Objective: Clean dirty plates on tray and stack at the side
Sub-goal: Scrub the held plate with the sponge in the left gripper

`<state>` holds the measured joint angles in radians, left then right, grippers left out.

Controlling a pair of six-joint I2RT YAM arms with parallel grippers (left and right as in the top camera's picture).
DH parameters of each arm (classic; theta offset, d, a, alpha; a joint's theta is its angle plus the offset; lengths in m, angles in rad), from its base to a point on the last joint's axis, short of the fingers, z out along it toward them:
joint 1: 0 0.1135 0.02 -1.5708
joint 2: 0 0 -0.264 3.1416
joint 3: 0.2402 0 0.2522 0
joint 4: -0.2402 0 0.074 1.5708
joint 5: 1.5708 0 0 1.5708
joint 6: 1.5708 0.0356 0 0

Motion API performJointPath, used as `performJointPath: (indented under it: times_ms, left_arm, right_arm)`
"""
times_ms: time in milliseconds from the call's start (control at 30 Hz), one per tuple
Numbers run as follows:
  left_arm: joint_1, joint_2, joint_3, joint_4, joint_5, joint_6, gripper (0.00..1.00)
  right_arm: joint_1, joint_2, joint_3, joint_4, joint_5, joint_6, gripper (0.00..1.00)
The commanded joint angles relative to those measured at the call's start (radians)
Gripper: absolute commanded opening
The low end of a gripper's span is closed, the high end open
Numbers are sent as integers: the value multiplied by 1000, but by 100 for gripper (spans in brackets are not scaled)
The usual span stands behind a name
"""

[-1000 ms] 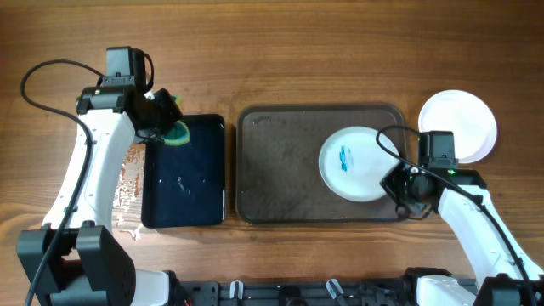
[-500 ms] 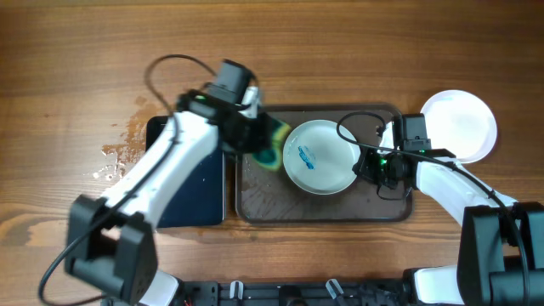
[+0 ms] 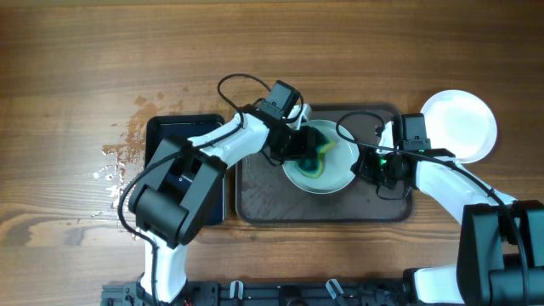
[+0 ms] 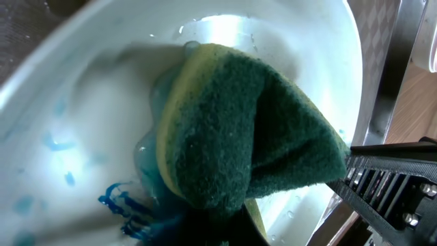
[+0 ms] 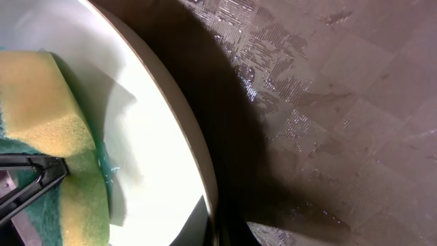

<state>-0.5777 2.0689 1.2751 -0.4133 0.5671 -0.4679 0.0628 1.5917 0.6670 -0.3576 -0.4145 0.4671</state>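
One dirty plate being scrubbed on the tray.
Wooden table [image 3: 68, 51] carries the grey-brown tray [image 3: 259, 191] at centre, with a narrower black tray [image 3: 161, 140] just beside it at 9 o'clock. The dirty plate [image 3: 340, 177], streaked with a blue smear [image 4: 123, 205], sits at the middle of the tray. A second white plate [image 3: 463, 123] lies off the tray at 2 o'clock. The left gripper [image 3: 306, 153] is clamped on a green-and-yellow sponge [image 4: 246, 130] pressed into the dirty plate. The right gripper [image 3: 367, 167] is closed on that plate's rim at 3 o'clock.
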Motion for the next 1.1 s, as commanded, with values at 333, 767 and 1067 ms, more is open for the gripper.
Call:
performJointPath:
  times_ms: [333, 767, 1067]
  left_arm:
    - [14, 63, 3, -292, -626, 13, 4]
    - [-104, 63, 15, -95, 322, 100, 4]
    - [103, 63, 15, -71, -319, -72, 4]
  right_arm:
    - [7, 60, -45, -39, 54, 5, 5]
    - [7, 60, -45, -53, 58, 4, 5]
    - [7, 60, -45, -75, 76, 4, 5]
